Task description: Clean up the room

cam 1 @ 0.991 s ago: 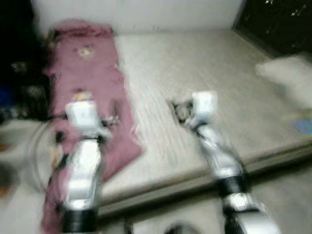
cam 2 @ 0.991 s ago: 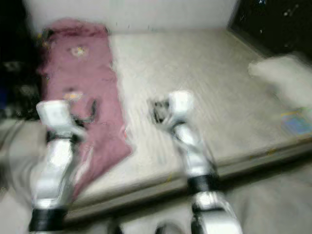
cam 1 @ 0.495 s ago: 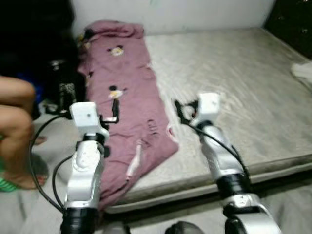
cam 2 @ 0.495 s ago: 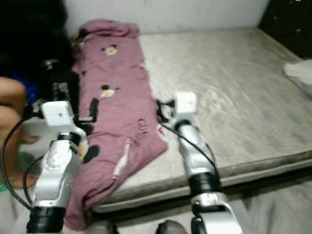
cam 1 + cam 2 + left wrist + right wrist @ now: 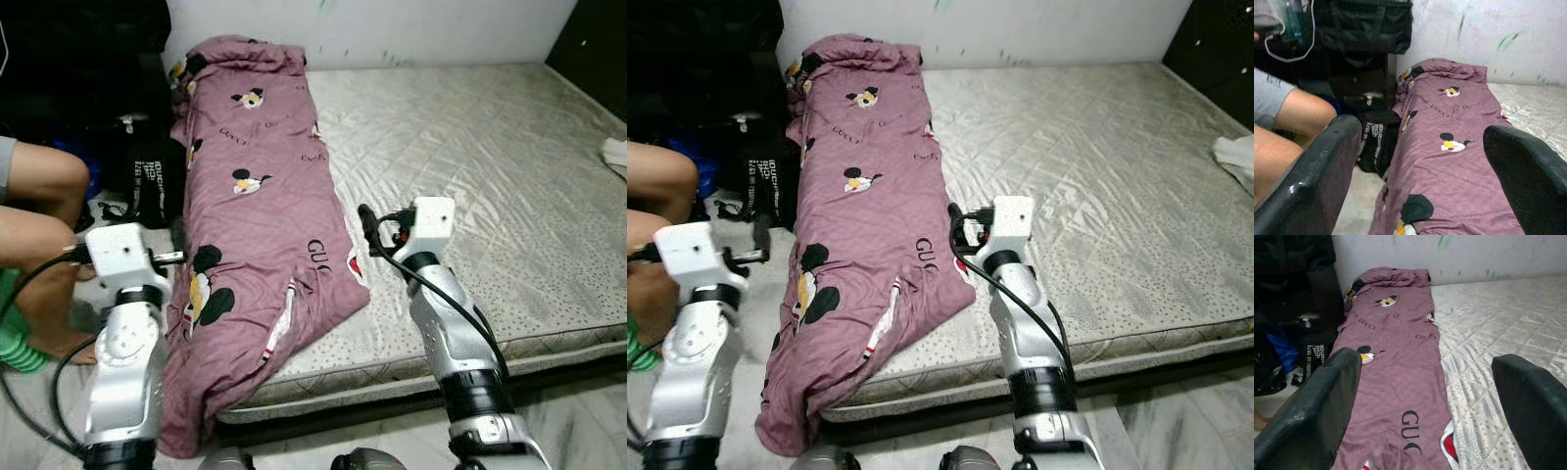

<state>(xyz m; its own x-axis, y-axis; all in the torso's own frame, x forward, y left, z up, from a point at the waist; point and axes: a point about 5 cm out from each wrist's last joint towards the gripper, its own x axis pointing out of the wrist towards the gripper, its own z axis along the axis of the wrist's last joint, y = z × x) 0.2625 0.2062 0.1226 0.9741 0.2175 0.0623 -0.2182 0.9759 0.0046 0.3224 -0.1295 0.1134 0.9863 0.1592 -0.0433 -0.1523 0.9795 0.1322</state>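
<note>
Left gripper (image 5: 174, 258) is held spread beside the mattress (image 5: 509, 186) edge, gripping nothing, probably ready for the blanket (image 5: 260, 245). Right gripper (image 5: 366, 227) is also spread, just above the blanket's edge. The mauve cartoon-printed blanket lies along the mattress's left side, one end hanging to the floor.

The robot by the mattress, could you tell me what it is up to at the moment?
It stands at the foot of a bare mattress, both arms raised. A purple blanket with cartoon prints lies along the mattress's left side, its end hanging to the floor. The left gripper and right gripper are open, holding nothing and pointing toward the blanket. A person's leg is at the left.
</note>
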